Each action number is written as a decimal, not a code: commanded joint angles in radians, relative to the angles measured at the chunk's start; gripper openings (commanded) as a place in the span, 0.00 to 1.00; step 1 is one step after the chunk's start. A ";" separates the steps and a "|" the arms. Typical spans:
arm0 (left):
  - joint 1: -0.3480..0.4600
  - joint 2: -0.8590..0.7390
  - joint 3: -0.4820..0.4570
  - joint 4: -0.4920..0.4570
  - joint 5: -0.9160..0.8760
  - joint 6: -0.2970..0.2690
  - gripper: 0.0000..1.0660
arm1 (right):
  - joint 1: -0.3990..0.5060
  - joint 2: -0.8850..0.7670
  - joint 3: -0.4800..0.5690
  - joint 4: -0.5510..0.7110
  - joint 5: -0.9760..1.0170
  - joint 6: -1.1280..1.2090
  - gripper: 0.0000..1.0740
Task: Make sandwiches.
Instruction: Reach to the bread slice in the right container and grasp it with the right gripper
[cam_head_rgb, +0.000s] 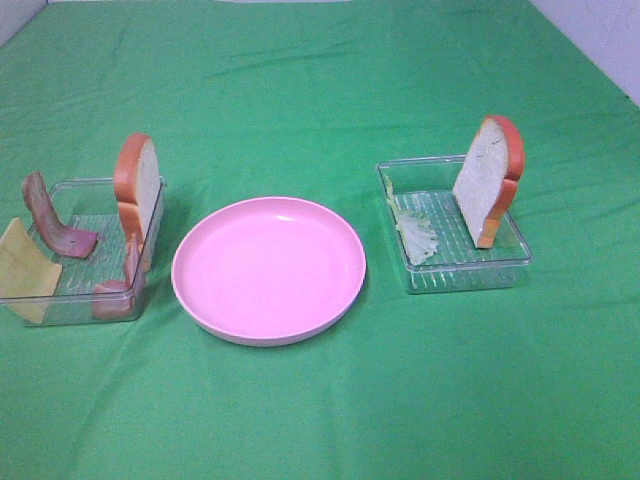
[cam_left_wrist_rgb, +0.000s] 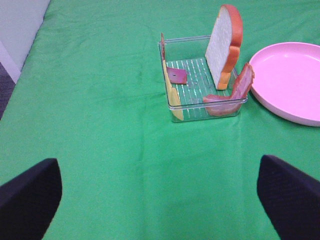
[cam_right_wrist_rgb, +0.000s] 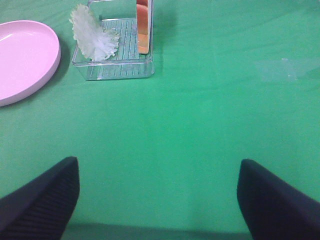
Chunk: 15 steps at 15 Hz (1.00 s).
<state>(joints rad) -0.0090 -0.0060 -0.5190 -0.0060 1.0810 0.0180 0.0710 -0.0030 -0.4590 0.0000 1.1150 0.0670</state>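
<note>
A green cloth (cam_head_rgb: 320, 420) covers the whole surface, and soft folds run across it. A round pink plate (cam_head_rgb: 268, 268) with a low raised rim lies flat near the middle of the surface, a little toward the near edge. To the left of the plate, close to the left edge of the surface, stands a clear plastic tray (cam_head_rgb: 78, 292). It is rectangular with a ribbed floor, and its near right corner is just beside the plate's rim. A second clear tray (cam_head_rgb: 465, 276) of the same kind stands to the right of the plate, with a strip of cloth between them. Beyond the far right corner of the surface a pale wall (cam_head_rgb: 605, 40) shows.
</note>
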 joint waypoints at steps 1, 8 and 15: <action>0.001 -0.014 0.001 -0.008 -0.004 -0.005 0.94 | -0.002 -0.035 -0.004 0.000 0.000 -0.009 0.77; 0.001 -0.014 0.001 -0.008 -0.004 -0.005 0.94 | -0.002 -0.035 -0.004 0.000 0.000 -0.009 0.77; 0.001 -0.014 0.001 -0.008 -0.004 -0.005 0.94 | -0.001 0.307 -0.085 0.020 -0.345 0.048 0.77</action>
<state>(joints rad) -0.0090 -0.0060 -0.5190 -0.0060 1.0810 0.0180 0.0710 0.2970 -0.5370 0.0200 0.8020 0.1130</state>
